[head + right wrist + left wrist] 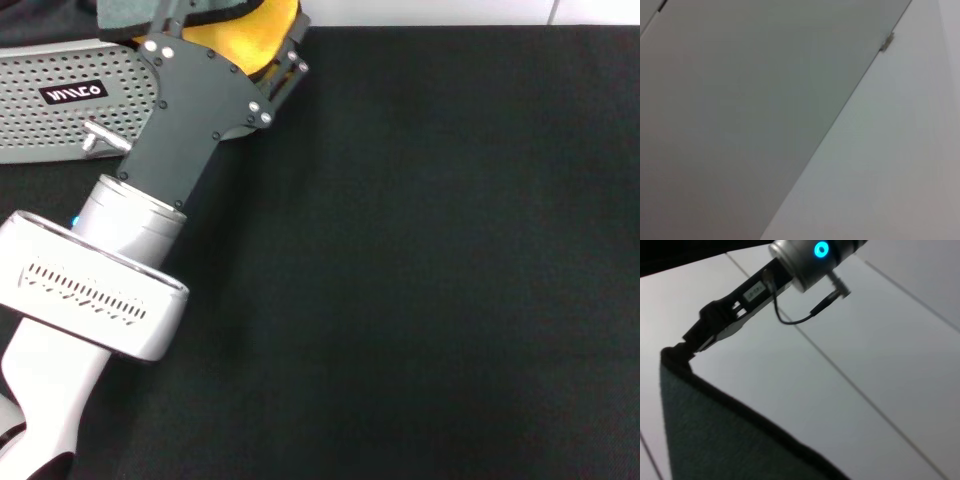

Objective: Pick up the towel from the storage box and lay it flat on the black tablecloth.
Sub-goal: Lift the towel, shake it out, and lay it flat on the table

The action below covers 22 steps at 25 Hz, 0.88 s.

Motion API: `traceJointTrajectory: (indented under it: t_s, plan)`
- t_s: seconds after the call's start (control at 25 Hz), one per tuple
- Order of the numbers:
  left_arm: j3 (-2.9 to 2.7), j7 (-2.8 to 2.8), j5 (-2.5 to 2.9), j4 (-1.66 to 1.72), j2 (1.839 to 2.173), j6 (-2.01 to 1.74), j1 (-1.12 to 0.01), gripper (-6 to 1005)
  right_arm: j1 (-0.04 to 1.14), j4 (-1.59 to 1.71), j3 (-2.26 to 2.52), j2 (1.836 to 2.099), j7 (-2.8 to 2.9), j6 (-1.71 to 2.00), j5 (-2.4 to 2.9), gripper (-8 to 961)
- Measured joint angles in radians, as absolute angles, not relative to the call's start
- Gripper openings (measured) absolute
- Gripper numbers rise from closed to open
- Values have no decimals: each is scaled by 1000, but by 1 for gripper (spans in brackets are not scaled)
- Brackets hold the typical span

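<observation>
Right gripper pinches towel (245, 30) – orange face out, grey behind – lifted at far corner of storage box (60, 100), beside black tablecloth (430, 260) edge. Right arm seen in left wrist view.

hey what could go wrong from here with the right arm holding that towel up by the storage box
1. The right gripper seems to hold the towel by one corner only, as the left wrist view suggests; it might slip free.
2. The towel hangs bunched above the storage box edge, so it may snag or drop back in.
3. Released like this, it would likely land crumpled on the black tablecloth rather than flat.
</observation>
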State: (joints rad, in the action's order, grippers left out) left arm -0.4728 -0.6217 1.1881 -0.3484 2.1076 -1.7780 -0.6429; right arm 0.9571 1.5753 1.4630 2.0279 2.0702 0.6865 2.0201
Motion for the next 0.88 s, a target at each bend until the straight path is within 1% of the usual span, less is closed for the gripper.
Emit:
traceJointTrajectory:
  t_s: [0.36,0.88]
  plan:
    - [-359,-684,1189,-362,2108,-1781,-642,807,965,1576,1483,2028,2071,678,1997,7]
    - [-350,-687,1187,-366,2108,-1808,-623,805,957,1576,1478,2028,2065,655,1996,7]
